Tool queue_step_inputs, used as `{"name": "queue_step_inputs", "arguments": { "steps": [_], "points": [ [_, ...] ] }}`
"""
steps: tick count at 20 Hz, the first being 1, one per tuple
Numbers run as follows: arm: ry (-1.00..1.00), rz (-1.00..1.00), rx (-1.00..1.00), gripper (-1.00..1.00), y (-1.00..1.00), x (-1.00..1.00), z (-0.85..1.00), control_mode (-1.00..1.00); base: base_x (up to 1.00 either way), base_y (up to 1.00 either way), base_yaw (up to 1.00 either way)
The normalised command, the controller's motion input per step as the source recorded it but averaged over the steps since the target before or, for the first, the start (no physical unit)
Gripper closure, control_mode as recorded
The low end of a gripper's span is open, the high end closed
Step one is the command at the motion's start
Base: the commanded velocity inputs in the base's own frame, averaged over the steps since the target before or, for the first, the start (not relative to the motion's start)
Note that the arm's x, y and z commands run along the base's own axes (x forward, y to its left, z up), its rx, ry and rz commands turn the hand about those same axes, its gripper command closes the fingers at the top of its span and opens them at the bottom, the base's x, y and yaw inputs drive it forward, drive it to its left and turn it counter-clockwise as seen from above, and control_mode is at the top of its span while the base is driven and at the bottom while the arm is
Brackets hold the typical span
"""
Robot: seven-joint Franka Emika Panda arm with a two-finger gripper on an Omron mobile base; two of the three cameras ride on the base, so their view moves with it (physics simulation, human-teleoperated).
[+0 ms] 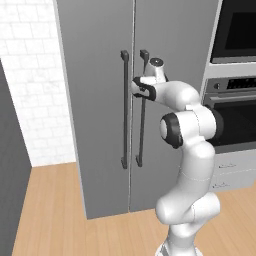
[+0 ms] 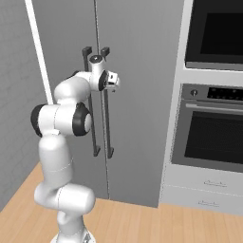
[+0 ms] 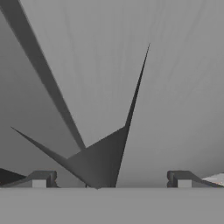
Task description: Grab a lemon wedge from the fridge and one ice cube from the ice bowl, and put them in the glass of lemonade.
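With my gripper (image 3: 111,179) spread wide at the closed fridge (image 1: 100,125), I judge its stiff right-door handle (image 1: 141,125) the firmest hold.

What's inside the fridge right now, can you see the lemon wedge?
No. Both doors of the fridge are shut, so its contents are hidden. The open gripper is at the right door's handle.

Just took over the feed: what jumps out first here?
The tall grey fridge fills the middle, both doors shut, its two black bar handles side by side. The white arm reaches up to the right-hand handle, its tool open at it. A black-fronted oven stands to the right.
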Motion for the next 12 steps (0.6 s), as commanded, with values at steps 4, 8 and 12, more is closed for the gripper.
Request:
{"name": "queue_step_inputs", "arguments": {
  "steps": [4,8,12],
  "points": [
    [-0.03,0.00,0.00,-1.00,0.03,0.30,-0.29,-1.00,0.00,0.00,0.00],
    [-0.04,0.00,0.00,-1.00,0.06,0.35,-0.27,-1.00,0.00,0.00,0.00],
    [-0.10,0.00,0.00,-1.00,0.07,0.26,-0.36,-1.00,0.00,0.00,0.00]
  ]
}}
